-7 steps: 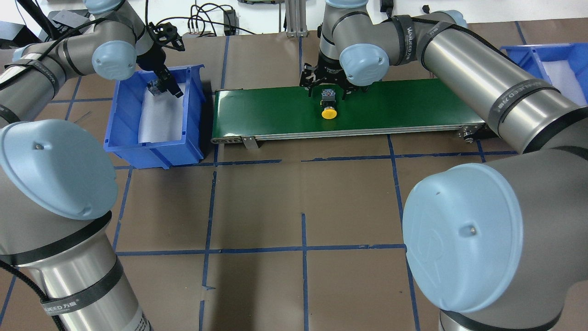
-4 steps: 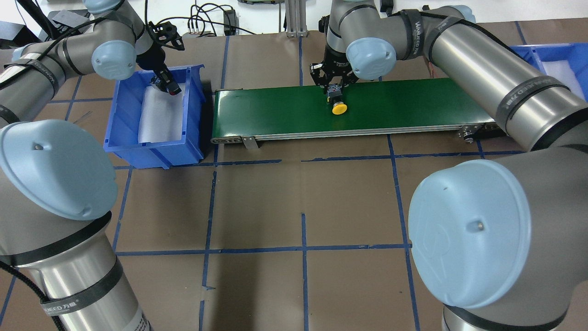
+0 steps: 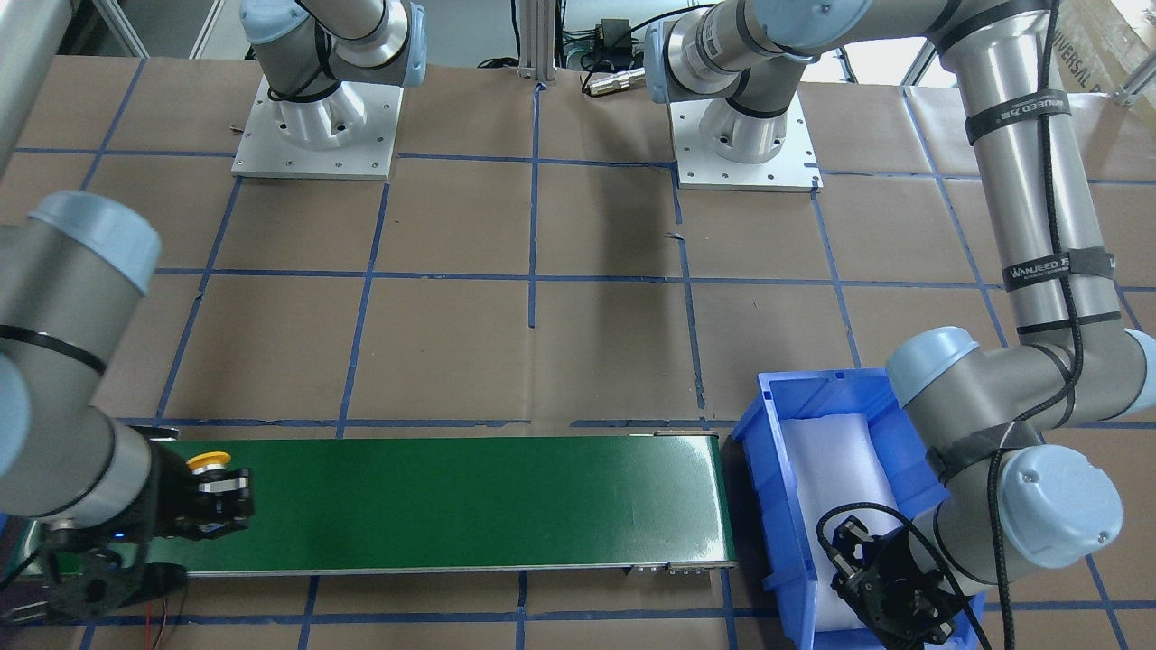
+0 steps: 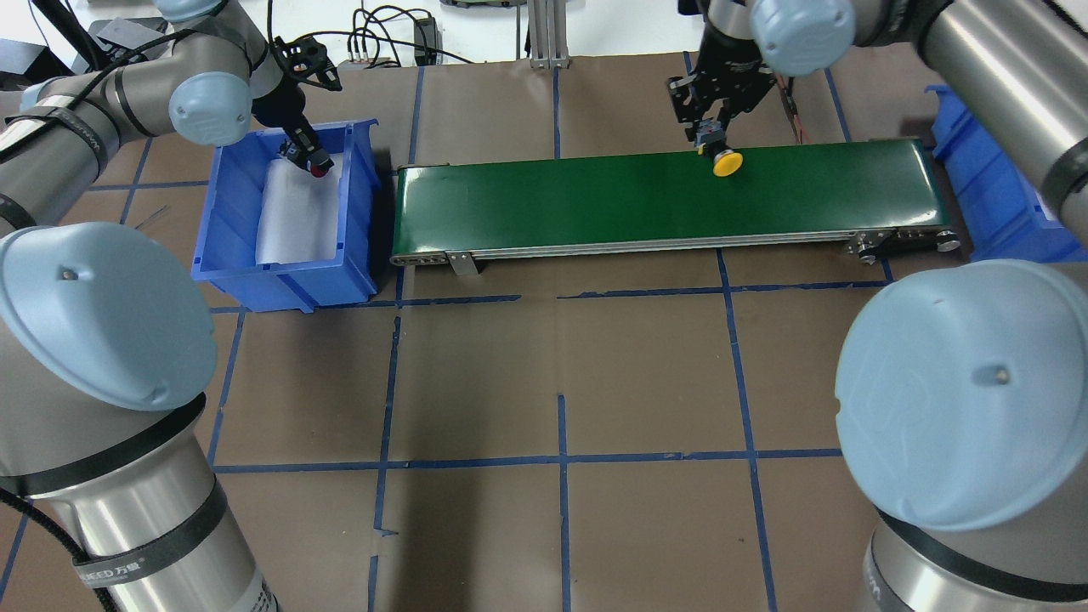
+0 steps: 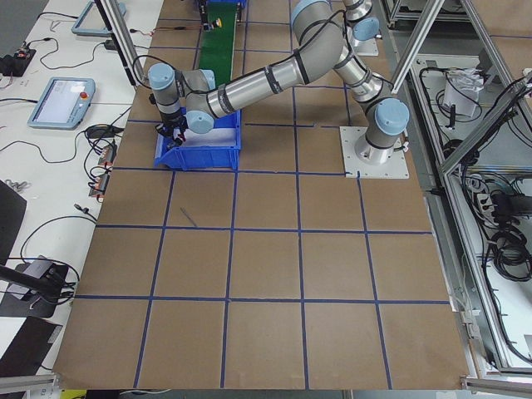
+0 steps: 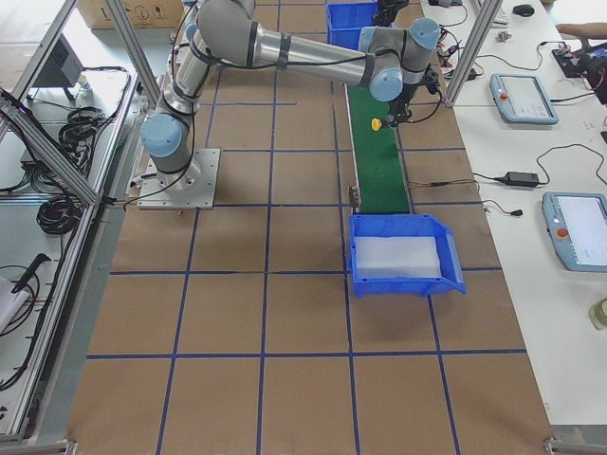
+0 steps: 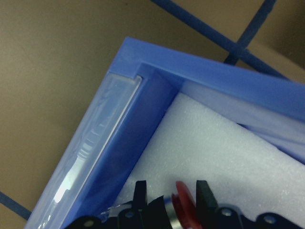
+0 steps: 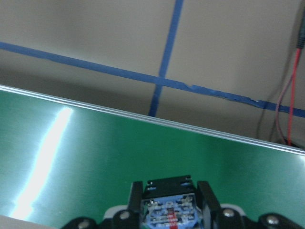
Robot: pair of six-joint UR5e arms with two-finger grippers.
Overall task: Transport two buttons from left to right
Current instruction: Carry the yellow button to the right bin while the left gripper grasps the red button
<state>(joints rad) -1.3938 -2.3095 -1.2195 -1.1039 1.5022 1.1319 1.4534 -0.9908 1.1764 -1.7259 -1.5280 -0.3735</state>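
Observation:
The yellow-capped button [image 4: 727, 163] hangs over the right part of the green conveyor belt [image 4: 595, 204], and my right gripper [image 4: 711, 136] is shut on its contact block [image 8: 169, 202]. In the front-facing view the same yellow button [image 3: 206, 462] shows above the belt's left end. My left gripper [image 4: 308, 158] sits inside the left blue bin [image 4: 280, 274], over the white foam. It is shut on the red-capped button [image 4: 320, 171]. The left wrist view shows the red cap [image 7: 185, 210] held between the two black fingers [image 7: 139, 194].
A second blue bin [image 4: 977, 195] stands just past the conveyor's right end. White foam [image 3: 835, 469] lines the left bin. Cables [image 4: 382, 42] lie at the table's far edge. Brown table paper with blue tape lines [image 4: 561, 459] covers the near side.
My right gripper has carried the yellow button from the belt's middle toward its right end. The left gripper has stayed in the bin, shifting slightly, and the red cap now shows.

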